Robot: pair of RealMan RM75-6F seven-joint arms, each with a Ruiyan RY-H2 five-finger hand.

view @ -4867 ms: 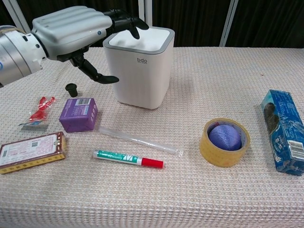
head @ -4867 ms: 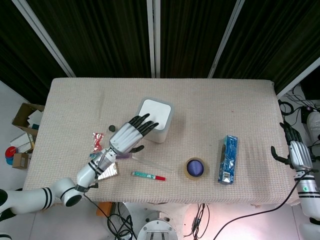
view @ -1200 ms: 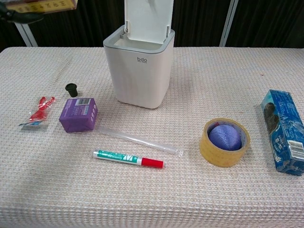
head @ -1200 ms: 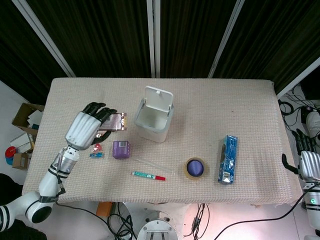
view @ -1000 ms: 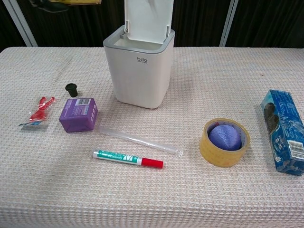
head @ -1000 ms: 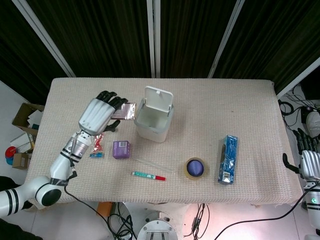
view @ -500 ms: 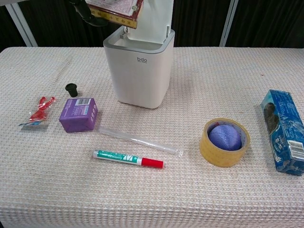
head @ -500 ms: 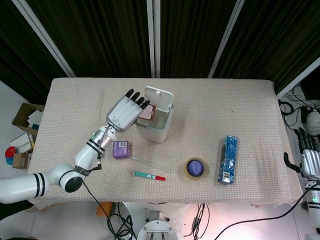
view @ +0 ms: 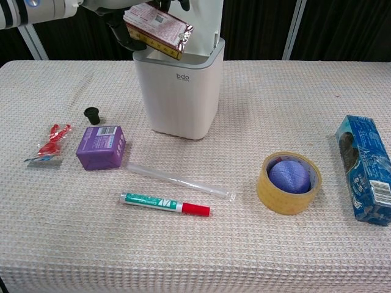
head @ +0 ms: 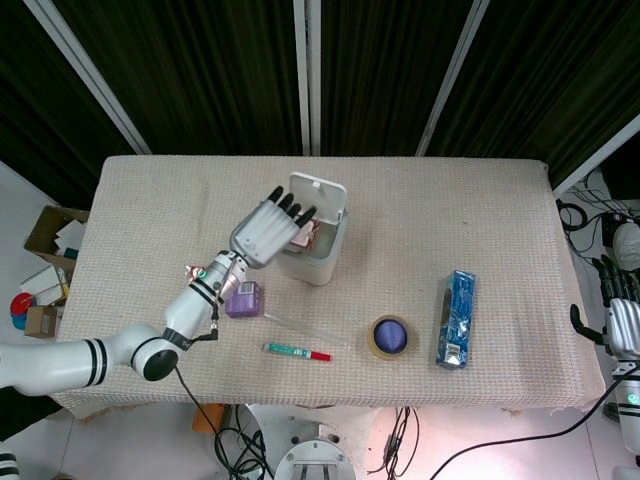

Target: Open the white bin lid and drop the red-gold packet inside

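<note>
The left hand (head: 262, 232) reached up from 7 o'clock, back upward, its fingers (head: 287, 207) gripping the packet (view: 157, 30) just above the open bin (view: 179, 88), at its 9 o'clock rim. The packet tilted down toward the opening, and the lid (head: 318, 195) stood upright at 12 o'clock. The right hand (head: 622, 322) hung off the table (head: 480, 220) at 3 o'clock; it was open, its thumb well apart from its fingers.

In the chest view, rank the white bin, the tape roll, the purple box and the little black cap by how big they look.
Largest to smallest:
white bin
tape roll
purple box, nearly the roll's size
black cap
</note>
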